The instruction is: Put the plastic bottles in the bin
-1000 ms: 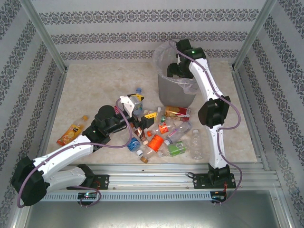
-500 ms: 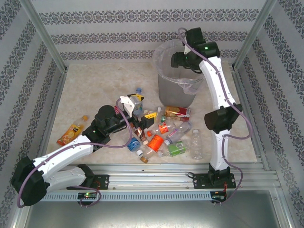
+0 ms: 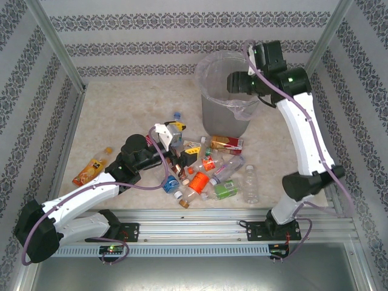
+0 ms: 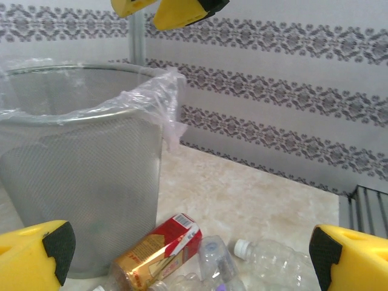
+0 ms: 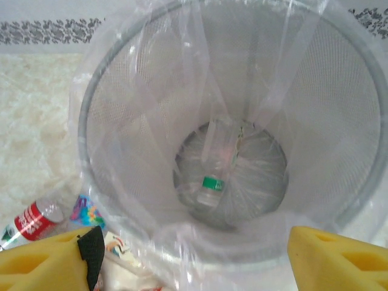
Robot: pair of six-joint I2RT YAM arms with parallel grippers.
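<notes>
— Noticed the right arm swung up and out to the right edge since a second ago, with the right gripper (image 3: 238, 82) over the bin (image 3: 209, 115) at upper centre, jaws partly apart, gripping nothing.
— Spotted one bottle with green on it (image 5: 210, 184) lying at the bottom. And the left gripper (image 3: 174, 137)?
— Found it spread wide and empty above the bottles (image 3: 209, 173) piled mid-frame on the table (image 3: 121, 109).
— Judged those light, thin-walled, slick, likely to roll. Best pinched gently across the labelled middle.
</notes>
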